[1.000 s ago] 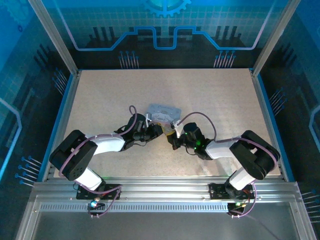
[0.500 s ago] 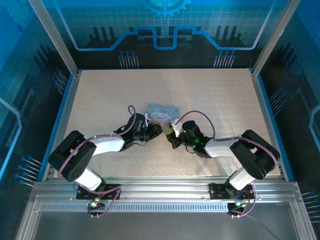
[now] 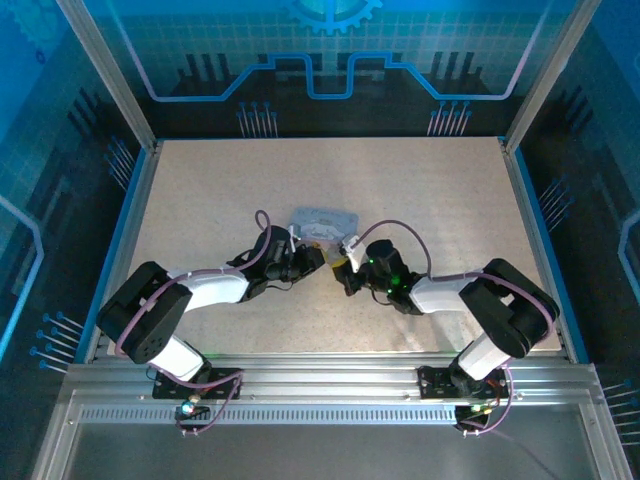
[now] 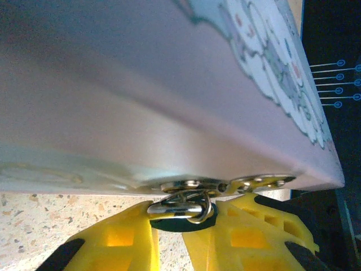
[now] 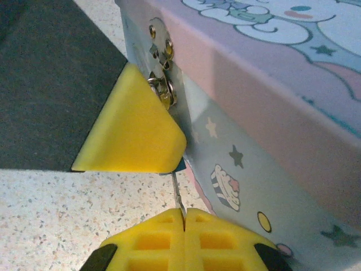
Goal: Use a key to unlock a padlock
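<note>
Since the earlier frame both arms had barely shifted at the centre. The left gripper (image 4: 177, 227) was clenched on the padlock (image 4: 180, 210), its shackle through the tin box (image 4: 141, 113) hasp and its dark body mostly hidden. At lower centre, the right gripper (image 5: 184, 217) pinched the key (image 5: 178, 192), only its thin blade showing.

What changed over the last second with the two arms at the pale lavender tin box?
The right arm edged slightly left, toward the pale lavender cartoon-lidded tin box. The left arm and the box look practically unmoved. No grasp change is visible.
</note>
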{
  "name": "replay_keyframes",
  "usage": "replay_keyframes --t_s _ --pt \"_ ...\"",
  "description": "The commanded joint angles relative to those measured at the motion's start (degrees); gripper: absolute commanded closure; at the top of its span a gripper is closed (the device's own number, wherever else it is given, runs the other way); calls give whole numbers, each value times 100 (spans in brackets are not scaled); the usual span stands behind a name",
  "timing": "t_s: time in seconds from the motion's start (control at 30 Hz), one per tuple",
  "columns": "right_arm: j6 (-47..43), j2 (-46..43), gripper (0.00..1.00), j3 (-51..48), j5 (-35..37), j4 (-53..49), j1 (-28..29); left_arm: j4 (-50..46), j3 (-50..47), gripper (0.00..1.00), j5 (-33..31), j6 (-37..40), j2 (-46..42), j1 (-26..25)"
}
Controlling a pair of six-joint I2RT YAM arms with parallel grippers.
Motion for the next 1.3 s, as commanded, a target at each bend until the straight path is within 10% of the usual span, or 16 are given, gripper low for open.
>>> replay_keyframes --t_s 0.0,1.27 --pt "439 61 99 404 -617 1335 -151 -248 62 80 670 6 -80 -200" --pt "540 328 100 -42 -333 2139 7 -40 -9 80 652 -522 -273 -222"
